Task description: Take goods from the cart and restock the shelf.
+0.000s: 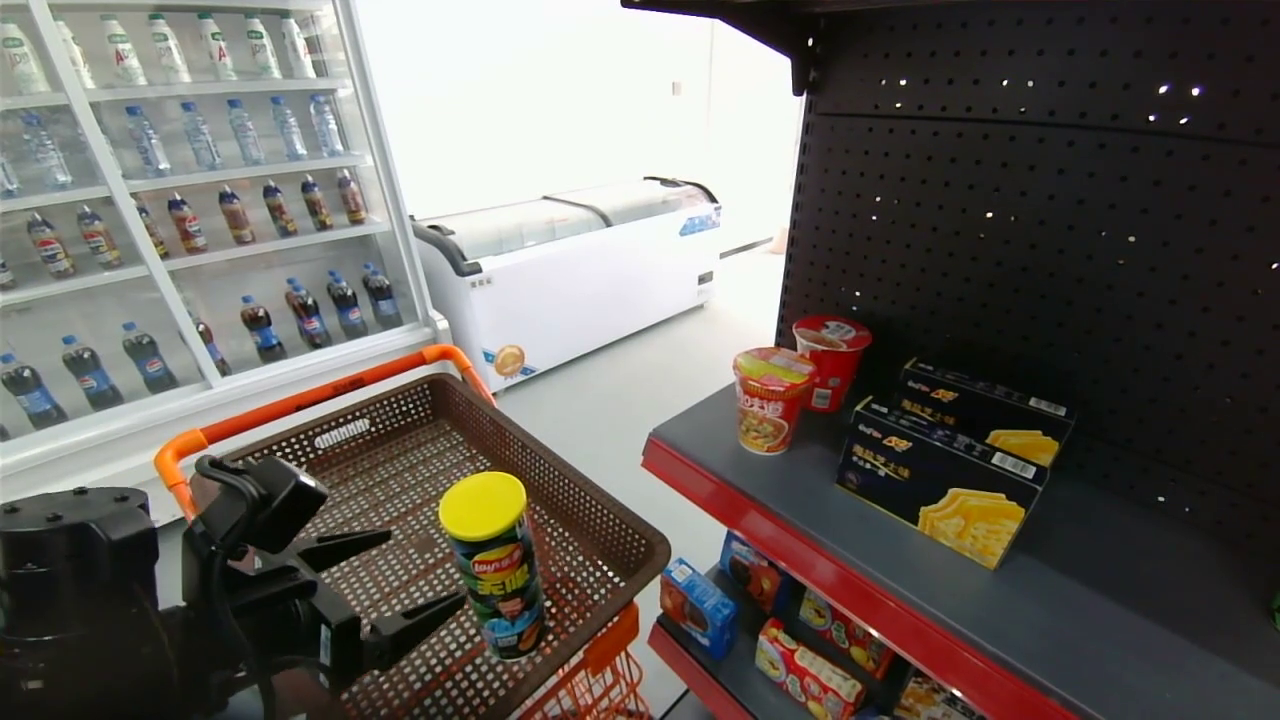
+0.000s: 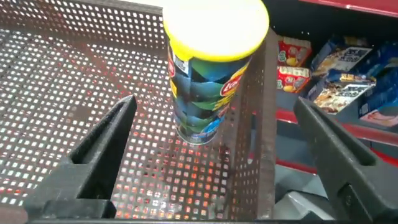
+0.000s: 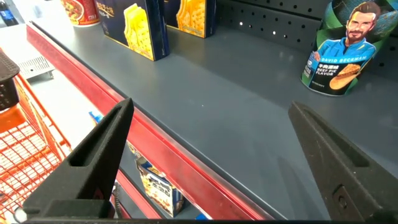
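Cart basket (image 1: 590, 500) holds chip can (image 1: 495, 575) upright, ahead of spread left fingers (image 1: 420, 618).

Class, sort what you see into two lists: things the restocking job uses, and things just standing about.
Job in hand:
chip can, standing in the cart
left pincer, open, close to the can
shelf
right pincer, open, over the shelf

Standing about:
fridge of drinks
freezer
noodle cups and boxes, already shelved
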